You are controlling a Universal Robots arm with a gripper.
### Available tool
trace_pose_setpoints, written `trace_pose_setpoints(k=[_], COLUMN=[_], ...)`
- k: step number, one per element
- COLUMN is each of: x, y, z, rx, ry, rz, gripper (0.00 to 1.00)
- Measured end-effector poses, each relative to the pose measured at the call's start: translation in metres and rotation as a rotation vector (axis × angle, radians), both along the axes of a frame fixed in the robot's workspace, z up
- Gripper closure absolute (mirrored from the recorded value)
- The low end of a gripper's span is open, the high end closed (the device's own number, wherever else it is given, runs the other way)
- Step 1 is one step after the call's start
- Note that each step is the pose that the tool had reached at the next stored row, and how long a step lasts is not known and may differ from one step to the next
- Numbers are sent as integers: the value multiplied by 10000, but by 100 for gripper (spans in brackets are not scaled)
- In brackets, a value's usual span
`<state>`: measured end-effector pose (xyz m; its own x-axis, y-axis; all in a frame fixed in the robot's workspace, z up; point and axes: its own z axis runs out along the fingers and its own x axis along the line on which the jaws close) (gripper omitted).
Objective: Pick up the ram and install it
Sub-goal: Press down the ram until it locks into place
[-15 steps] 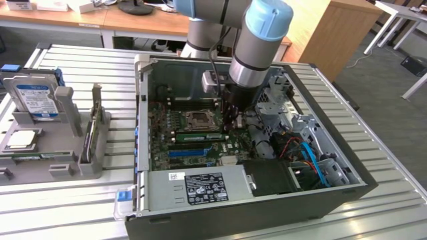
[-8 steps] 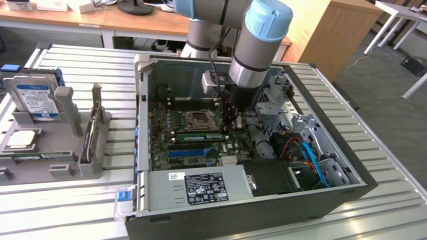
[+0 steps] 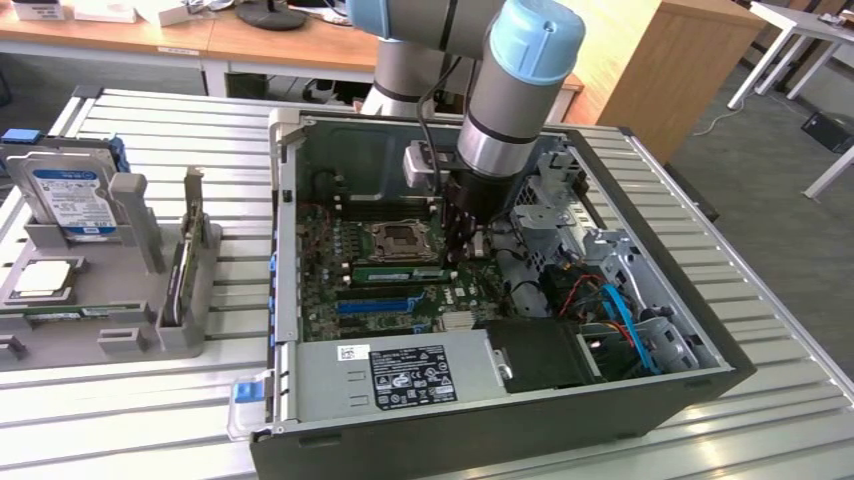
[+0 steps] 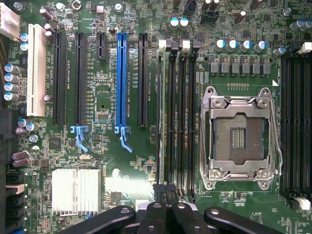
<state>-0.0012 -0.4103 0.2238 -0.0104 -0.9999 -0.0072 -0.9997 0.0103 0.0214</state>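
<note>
Ram [image 3: 394,272] sits among the slots just beside the socket [image 3: 398,238] in the exterior view. The wrist camera adds a blue slot [image 4: 121,80] farther from that socket. Arm [image 3: 514,90] drops steeply into the case [image 3: 534,400], with the gripper [image 4: 164,189] pinched shut on nothing, near the socket.

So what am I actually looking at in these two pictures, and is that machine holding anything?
It is a robot arm reaching into an open computer case that lies on a slatted metal table. One picture comes from a camera off to the side; the other looks down from the arm's wrist onto the motherboard. The gripper is shut, over the memory slots beside the empty processor socket. A green ram stick sits there; the gripper is not gripping it. At the exterior view's left, a grey rack holds a hard drive.
</note>
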Motion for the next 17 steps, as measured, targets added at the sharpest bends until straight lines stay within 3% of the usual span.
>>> trace_pose_setpoints(k=[17], x=[0], y=[0], z=[-15], rx=[1], ry=[0], rz=[0], gripper=[89])
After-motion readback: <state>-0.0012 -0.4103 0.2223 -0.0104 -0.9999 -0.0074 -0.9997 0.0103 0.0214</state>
